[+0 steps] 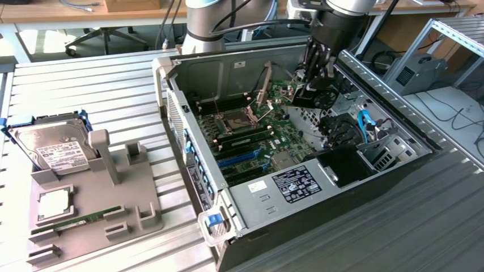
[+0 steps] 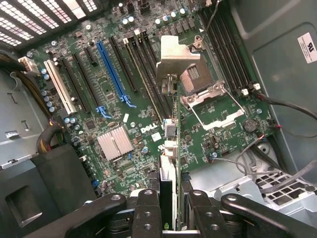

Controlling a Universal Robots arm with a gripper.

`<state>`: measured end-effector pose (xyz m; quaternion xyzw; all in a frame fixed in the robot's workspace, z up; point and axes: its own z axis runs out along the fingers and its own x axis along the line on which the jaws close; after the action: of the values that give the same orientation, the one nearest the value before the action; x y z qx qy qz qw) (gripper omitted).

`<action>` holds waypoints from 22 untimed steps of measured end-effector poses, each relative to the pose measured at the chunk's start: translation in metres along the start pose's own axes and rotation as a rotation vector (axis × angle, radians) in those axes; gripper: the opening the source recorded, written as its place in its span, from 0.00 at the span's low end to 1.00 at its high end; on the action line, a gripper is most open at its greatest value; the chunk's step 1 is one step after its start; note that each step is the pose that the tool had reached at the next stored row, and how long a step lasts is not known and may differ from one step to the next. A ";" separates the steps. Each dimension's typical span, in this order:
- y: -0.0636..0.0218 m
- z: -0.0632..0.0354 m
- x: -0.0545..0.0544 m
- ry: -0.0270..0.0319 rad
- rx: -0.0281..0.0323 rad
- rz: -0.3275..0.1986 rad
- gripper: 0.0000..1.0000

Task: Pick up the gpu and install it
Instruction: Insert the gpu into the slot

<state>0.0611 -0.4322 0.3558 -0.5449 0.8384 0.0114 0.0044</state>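
Observation:
My gripper [image 1: 313, 72] hangs inside the open computer case [image 1: 302, 198], toward its far side, and is shut on the gpu [image 1: 318, 95]. In the wrist view the gpu [image 2: 171, 148] shows edge-on between the two fingers [image 2: 148, 213]. Its silvery bracket [image 2: 176, 57] points away from me. The card hangs above the green motherboard [image 2: 124, 114], apart from it. It sits over the area between the black expansion slots and the open processor socket [image 2: 198, 82]. A long blue slot [image 2: 111, 69] lies off to one side of the card.
On the exterior view's left stands a grey holder tray [image 1: 98, 198] with a hard drive [image 1: 53, 148], a processor chip [image 1: 54, 204] and a green memory stick [image 1: 85, 218]. Cables [image 1: 364, 123] and a black drive cage [image 1: 344, 164] crowd the case's right side.

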 end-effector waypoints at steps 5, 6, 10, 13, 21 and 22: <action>0.0000 0.0000 0.000 0.0001 -0.0001 -0.008 0.27; 0.0000 0.0000 0.000 0.0001 -0.0002 -0.010 0.27; 0.0000 0.0001 0.000 0.0002 -0.0003 -0.017 0.27; 0.0000 0.0001 0.000 0.0003 -0.0004 -0.023 0.27; 0.0000 0.0002 0.000 0.0005 -0.0007 -0.036 0.27; 0.0000 0.0002 0.000 0.0006 -0.0007 -0.040 0.27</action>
<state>0.0612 -0.4322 0.3555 -0.5615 0.8274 0.0114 0.0042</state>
